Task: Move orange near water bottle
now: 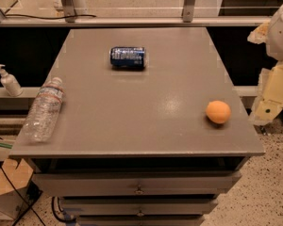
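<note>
The orange [218, 111] is a small round fruit resting on the grey cabinet top [146, 93], near its right front edge. The water bottle [44, 108] lies on its side along the left edge, its white cap pointing away from me and its label band near the cap end. My gripper [270, 81] is a white and cream shape at the right edge of the view, off the cabinet's right side, to the right of and slightly above the orange. It holds nothing that I can see.
A dark blue soda can [128, 57] lies on its side at the back middle of the top. A small white pump bottle [8, 81] stands on a ledge left of the cabinet. Drawers [139, 185] are below the front edge. A rail [132, 20] runs behind.
</note>
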Controlling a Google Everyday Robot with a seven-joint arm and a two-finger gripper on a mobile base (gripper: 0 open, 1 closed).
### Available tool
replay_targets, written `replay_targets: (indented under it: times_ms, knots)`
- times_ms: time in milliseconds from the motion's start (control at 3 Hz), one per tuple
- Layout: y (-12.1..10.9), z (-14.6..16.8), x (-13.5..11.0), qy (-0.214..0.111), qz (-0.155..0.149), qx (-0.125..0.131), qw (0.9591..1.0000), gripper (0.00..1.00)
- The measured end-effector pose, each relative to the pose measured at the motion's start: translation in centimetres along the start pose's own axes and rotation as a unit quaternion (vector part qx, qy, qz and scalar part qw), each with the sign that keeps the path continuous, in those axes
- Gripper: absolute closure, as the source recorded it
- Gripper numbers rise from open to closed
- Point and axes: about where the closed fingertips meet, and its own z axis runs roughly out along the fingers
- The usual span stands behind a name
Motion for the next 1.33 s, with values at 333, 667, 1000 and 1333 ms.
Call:
replay_targets:
  times_ms: [333, 667, 1000, 1333]
  knots:
    - [0.0, 0.0, 0.0, 0.000, 0.000, 0.000, 1.0000, 0.00]
    - [-1.6, -0.7, -0.2, -0.046, -0.012, 0.006, 0.9989, 0.00]
    - [-2.6, 0.9, -2.0, -0.097, -0.040, -0.006, 0.9945, 0.00]
    - [-2.8, 3.7, -2.4, -0.115, -0.036, -0.024, 0.9924, 0.00]
